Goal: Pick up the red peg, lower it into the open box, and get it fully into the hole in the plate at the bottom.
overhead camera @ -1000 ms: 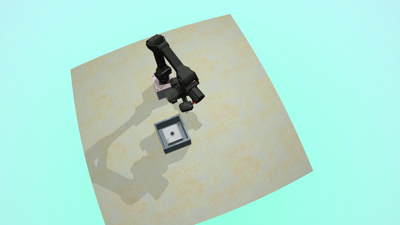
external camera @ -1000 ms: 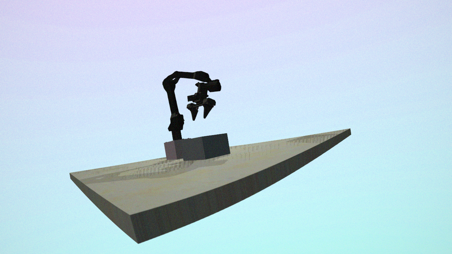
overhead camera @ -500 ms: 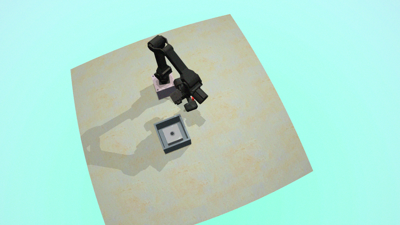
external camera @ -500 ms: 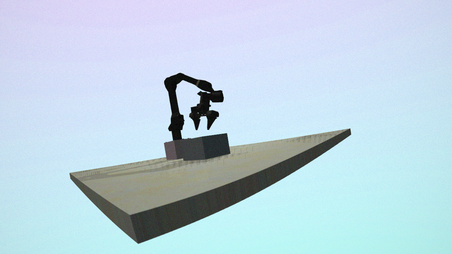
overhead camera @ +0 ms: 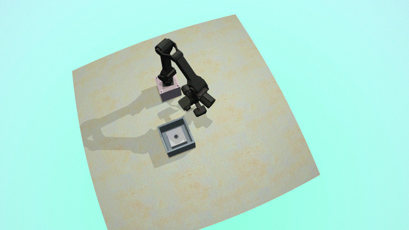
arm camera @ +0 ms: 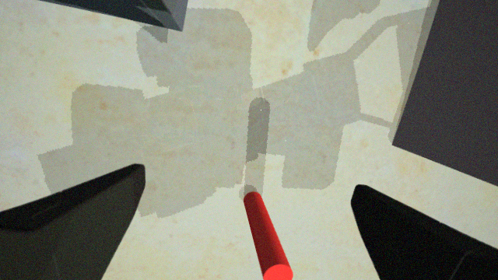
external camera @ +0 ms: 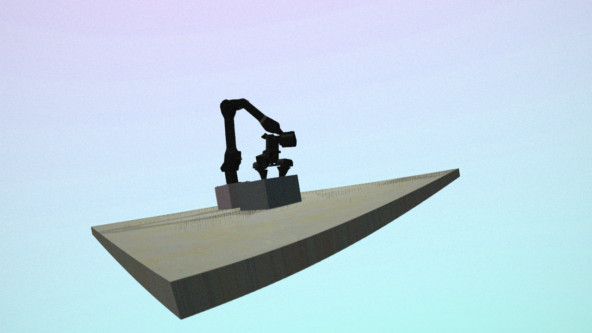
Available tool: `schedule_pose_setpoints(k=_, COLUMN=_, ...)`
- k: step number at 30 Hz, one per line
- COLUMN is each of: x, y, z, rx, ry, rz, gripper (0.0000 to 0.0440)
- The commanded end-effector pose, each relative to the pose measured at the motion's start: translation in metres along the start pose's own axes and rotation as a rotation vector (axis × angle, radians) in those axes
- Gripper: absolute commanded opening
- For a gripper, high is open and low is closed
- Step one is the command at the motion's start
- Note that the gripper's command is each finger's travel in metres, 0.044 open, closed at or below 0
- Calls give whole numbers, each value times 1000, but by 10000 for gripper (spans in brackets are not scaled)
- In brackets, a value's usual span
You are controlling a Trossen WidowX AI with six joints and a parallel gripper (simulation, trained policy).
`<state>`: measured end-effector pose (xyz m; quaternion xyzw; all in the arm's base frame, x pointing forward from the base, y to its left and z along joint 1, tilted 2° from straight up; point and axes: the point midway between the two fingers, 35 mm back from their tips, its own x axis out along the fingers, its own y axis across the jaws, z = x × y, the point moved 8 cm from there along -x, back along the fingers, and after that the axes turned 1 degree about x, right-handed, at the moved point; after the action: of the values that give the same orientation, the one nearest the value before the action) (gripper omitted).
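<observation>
Top view: set high over the tabletop (overhead camera: 228,160), looking steeply down, whole arm (overhead camera: 184,67) (external camera: 229,132) in frame. Exterior view: well back, low, looking across the tabletop (external camera: 248,244); arm at twelve o'clock. Both share the open box (overhead camera: 181,151) (external camera: 283,192). Wrist view: close-up, facing down between the fingers.

Bench (overhead camera: 243,137) (external camera: 206,248) (arm camera: 187,249): pale slab, mottled tan and grey, shadows across it. On it: blue-grey open box (overhead camera: 181,149) (external camera: 284,192) (arm camera: 171,13), pinkish base block (overhead camera: 170,94) (external camera: 225,196) (arm camera: 455,97) near box, red peg (arm camera: 266,237) standing upright.
</observation>
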<state>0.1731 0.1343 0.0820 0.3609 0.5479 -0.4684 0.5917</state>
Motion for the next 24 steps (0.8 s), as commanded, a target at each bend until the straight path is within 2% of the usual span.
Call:
schedule_pose_setpoints(k=1, x=11, y=-2, z=-4, rx=-14, ry=9, rz=6, gripper=440)
schedule_pose_setpoints(k=8, x=32, y=-6, z=-13, rx=-54, ry=31, rz=40, gripper=436)
schedule_pose_setpoints(k=11, x=38, y=-9, z=-17, rx=-73, ry=38, rz=41, gripper=409)
schedule_pose_setpoints(k=16, x=46, y=-13, z=-20, rx=-94, ry=54, rz=27, gripper=305)
schedule_pose_setpoints(k=24, x=46, y=-10, z=-22, rx=-141, ry=105, rz=-3, gripper=98)
